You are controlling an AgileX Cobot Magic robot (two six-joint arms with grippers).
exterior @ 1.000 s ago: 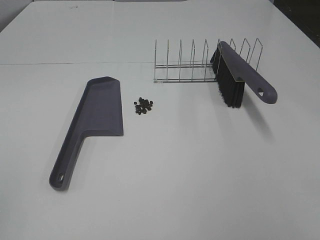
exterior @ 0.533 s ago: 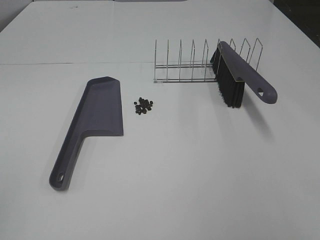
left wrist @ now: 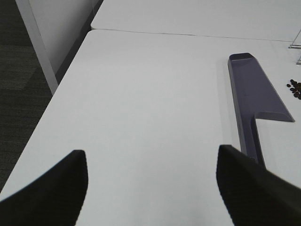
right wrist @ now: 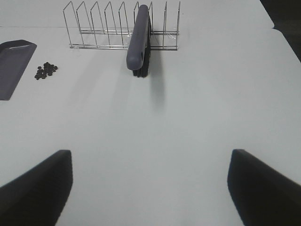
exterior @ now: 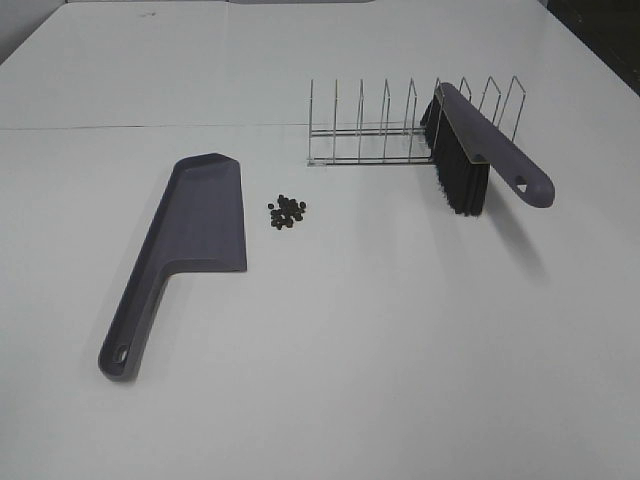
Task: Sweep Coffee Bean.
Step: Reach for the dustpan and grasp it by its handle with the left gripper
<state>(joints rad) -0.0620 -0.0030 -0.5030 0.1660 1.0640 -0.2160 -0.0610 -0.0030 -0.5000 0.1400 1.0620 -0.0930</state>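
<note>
Reading this as step zero: nothing is swept yet. The left gripper (left wrist: 150, 155) hangs over the near-left part of the table (exterior: 380, 330), jaws wide apart, nothing in them; it is outside the overhead view. To its right the dustpan (exterior: 195, 225) lies flat, handle toward the near edge, untouched, and its tray looks bare. The coffee beans (exterior: 287, 211) sit in one small tight pile on the bare table just beside the pan's long right edge. They are near it but apart from it, between the pan and the left end of the wire rack (exterior: 380, 135). I see no strays, though single beans would be easy to miss at this size. At the rack's right end the brush (exterior: 480, 150) is propped in the wires, bristles down, handle pointing out toward the near right; I cannot tell whether the bristles reach the table. The right gripper (right wrist: 150, 153) is also spread wide and empty, well short of the brush, which sits straight ahead of it. My estimate is 0% done. What is left is to grab the brush, take or steady the pan, set its edge against the pile, push the beans in and check for leftovers.
</note>
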